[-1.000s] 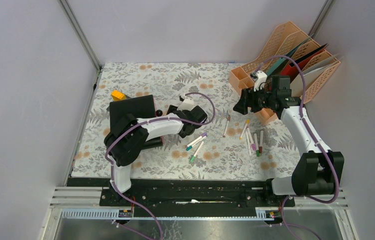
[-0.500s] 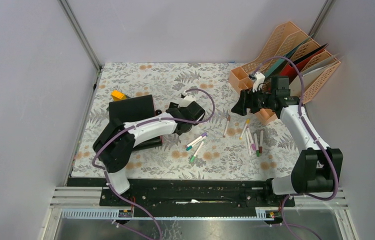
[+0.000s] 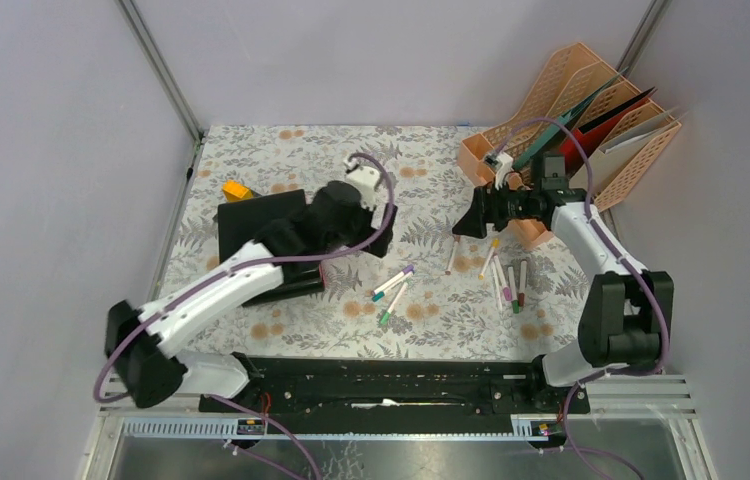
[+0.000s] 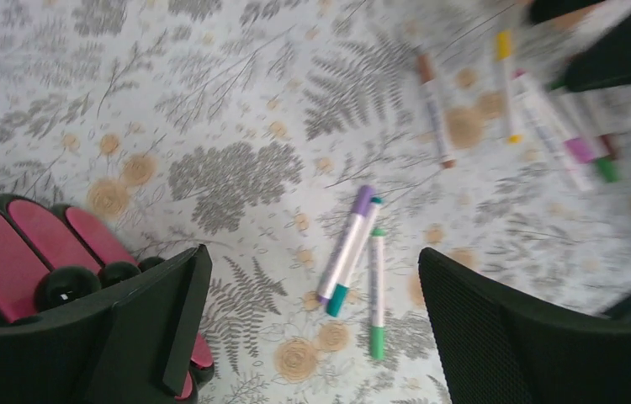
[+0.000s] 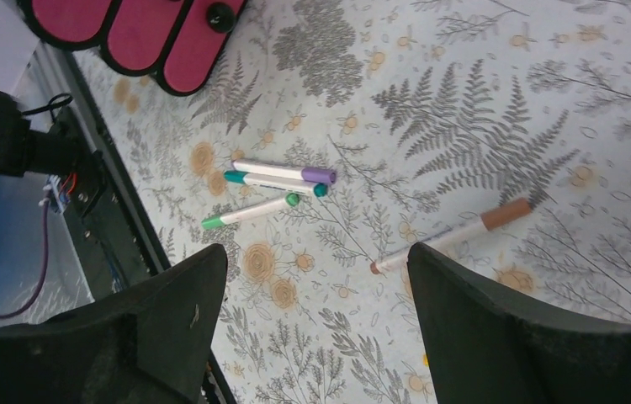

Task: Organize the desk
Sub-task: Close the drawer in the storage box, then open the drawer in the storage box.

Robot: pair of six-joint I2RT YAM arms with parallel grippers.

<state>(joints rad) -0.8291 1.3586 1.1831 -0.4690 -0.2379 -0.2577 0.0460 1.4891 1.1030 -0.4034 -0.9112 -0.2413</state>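
left gripper (image 4: pixel 310 263): fingers wide apart, holding nothing. below it lies the desk, a flat tabletop in pale fern-printed cloth (image 4: pixel 236 177), with three white felt pens capped purple, teal and green (image 4: pixel 352 252) under the gap. right gripper (image 5: pixel 316 257): fingers apart, empty, above the same desk, with a white brown-capped pen (image 5: pixel 455 231) below its right finger.

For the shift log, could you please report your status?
Left gripper open, empty. Right gripper open, empty. Desk cluttered, markers scattered. Nothing covers the markers.
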